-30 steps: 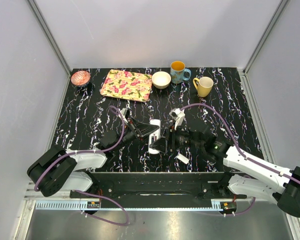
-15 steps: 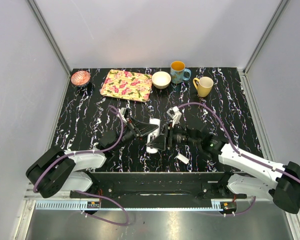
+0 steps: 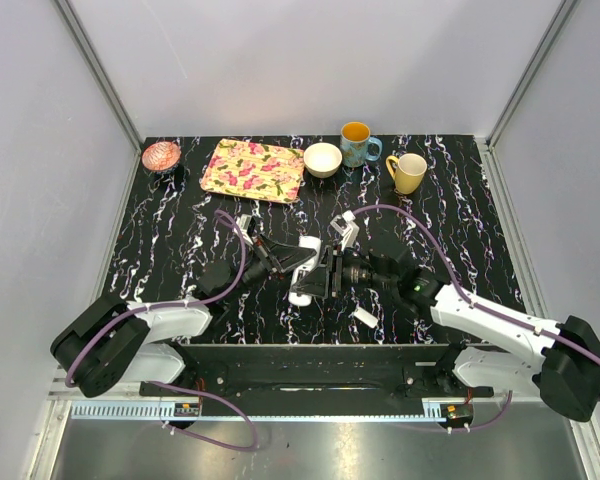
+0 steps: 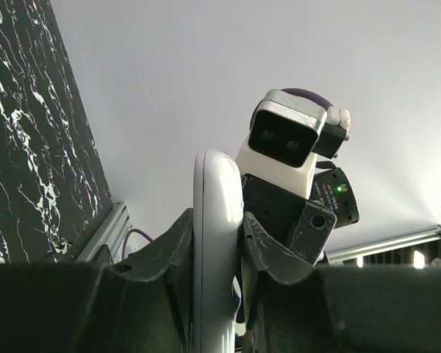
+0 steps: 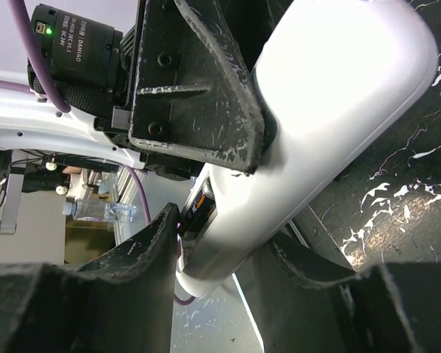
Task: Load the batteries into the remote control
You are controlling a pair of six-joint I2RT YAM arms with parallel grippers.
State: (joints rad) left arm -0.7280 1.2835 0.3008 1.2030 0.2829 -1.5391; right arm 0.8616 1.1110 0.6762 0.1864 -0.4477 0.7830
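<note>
The remote control [image 3: 300, 292] is a slim white bar held above the dark marbled table, just in front of the arm bases. My left gripper [image 3: 288, 258] is shut on it; in the left wrist view the bar [image 4: 217, 191] stands upright between the jaws of that gripper [image 4: 217, 224]. My right gripper [image 3: 325, 275] reaches in from the right and straddles the remote's lower end [image 5: 331, 125]. In the right wrist view a battery [image 5: 200, 206] sits in the open compartment. One finger of the right gripper [image 5: 224, 243] touches the battery side. The other presses the remote's back.
A small white cover piece [image 3: 365, 317] lies on the table near the front edge. Along the back stand a pink bowl [image 3: 161, 155], a floral tray [image 3: 252, 169], a white bowl [image 3: 322, 159], a blue mug [image 3: 357, 143] and a yellow mug [image 3: 409, 172].
My right gripper has slid left onto the remote and its jaws have narrowed around the lower end. The left gripper has kept its hold and barely moved.
</note>
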